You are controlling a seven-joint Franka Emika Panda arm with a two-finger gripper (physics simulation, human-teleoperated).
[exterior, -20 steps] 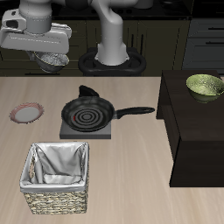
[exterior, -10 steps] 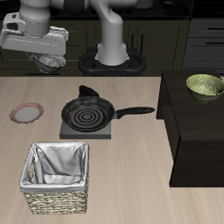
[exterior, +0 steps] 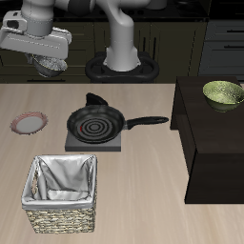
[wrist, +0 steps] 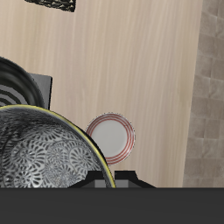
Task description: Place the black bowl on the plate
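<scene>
My gripper (exterior: 48, 59) is high above the back of the table and is shut on the black bowl (exterior: 50, 65), which hangs under it with its speckled grey-silver inside showing. In the wrist view the bowl (wrist: 39, 149) fills much of the picture close to the camera. The plate (exterior: 29, 123), with a reddish-pink rim and pale grey centre, lies flat on the table well below the bowl and nearer the table's front edge. It also shows in the wrist view (wrist: 112, 137), just beside the bowl's rim. My fingertips show in the wrist view, on either side of the bowl's rim.
A black frying pan (exterior: 95, 122) with a long handle sits on a square stove plate (exterior: 95, 141) beside the plate. A lined wicker basket (exterior: 62, 194) stands near the front edge. An olive-green bowl (exterior: 223, 92) rests on a dark cabinet (exterior: 214, 143).
My gripper has moved a little higher with the black bowl still in it. The plate, the pan and the basket have not moved.
</scene>
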